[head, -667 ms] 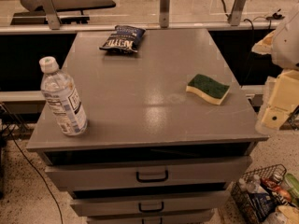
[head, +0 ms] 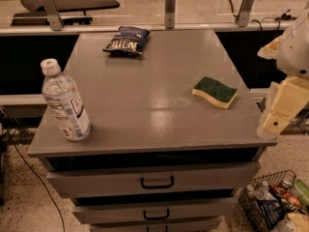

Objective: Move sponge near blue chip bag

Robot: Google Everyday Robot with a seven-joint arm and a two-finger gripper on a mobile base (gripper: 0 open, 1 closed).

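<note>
Right of the grey cabinet [head: 145, 105], end effector [head: 271, 123] hangs near sponge [head: 215, 92]

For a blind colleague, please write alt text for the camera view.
A green sponge lies on the right of a grey cabinet top, apart from the blue chip bag at its back edge. A water bottle stands front left; the gripper hangs beside the right edge, clear of the sponge.

Grey drawer cabinet [head: 96, 180] on speckled floor [head: 21, 211], wire basket [head: 248, 204] beside.
</note>
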